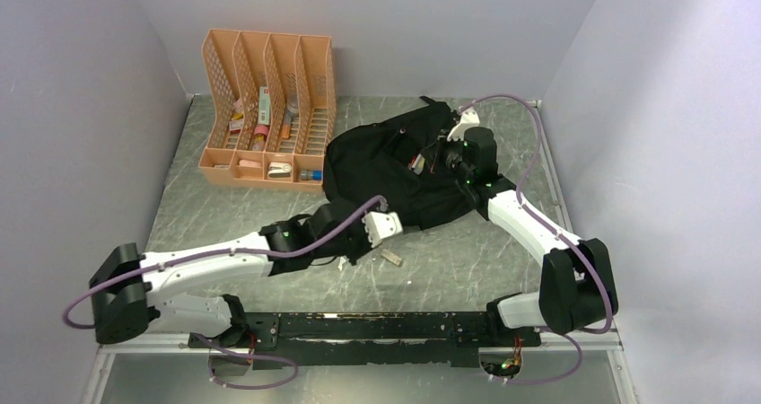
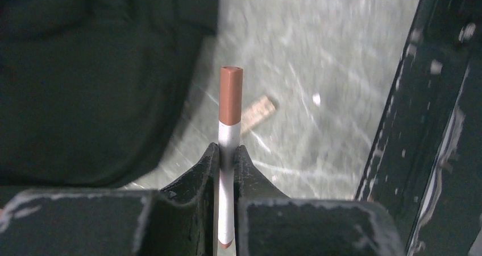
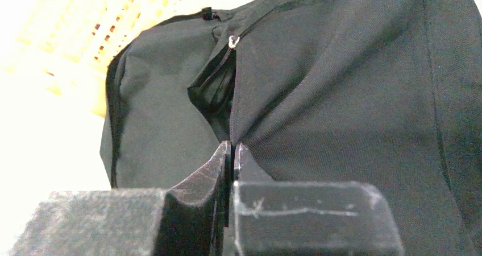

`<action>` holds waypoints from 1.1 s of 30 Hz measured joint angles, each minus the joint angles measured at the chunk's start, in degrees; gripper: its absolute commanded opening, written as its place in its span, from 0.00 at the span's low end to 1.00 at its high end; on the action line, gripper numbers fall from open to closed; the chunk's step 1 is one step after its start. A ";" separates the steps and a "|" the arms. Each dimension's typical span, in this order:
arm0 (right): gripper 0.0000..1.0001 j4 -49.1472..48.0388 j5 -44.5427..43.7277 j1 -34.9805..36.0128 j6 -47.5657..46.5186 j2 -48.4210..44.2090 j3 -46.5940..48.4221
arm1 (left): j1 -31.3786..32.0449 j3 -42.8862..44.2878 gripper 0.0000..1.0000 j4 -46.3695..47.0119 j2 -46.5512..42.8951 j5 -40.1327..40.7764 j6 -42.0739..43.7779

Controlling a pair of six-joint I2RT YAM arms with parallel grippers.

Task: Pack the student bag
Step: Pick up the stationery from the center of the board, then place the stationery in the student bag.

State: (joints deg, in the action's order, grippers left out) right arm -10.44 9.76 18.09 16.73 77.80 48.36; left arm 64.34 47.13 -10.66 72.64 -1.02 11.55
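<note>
Packing: student bag [image 1: 395,175] pinched open, pen [image 2: 230,96] clamped.
The bag is slumped toward the back of the counter [image 1: 485,269]. The right arm is reached over it, right end effector [image 3: 233,153] closed on fabric beside the zip, likely to spread the mouth. The left arm is stretched low, left end effector [image 2: 228,156] clamped on the brown-capped pen.

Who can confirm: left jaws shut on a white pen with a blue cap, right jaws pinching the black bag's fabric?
Not quite. The cap on the pen is reddish-brown, not blue, as the left wrist view shows. The rest holds: left jaws shut on the white pen, right jaws pinching fabric of the student bag.
</note>
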 measured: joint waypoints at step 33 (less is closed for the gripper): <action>0.00 1.60 -1.84 0.00 2.64 -3.48 -1.16 | -17.68 30.91 0.05 -6.40 26.82 -10.25 -38.84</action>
State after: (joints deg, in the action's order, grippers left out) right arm -8.84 7.92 18.09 19.38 74.32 47.20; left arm 46.65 78.04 -17.06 99.46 -11.27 -27.29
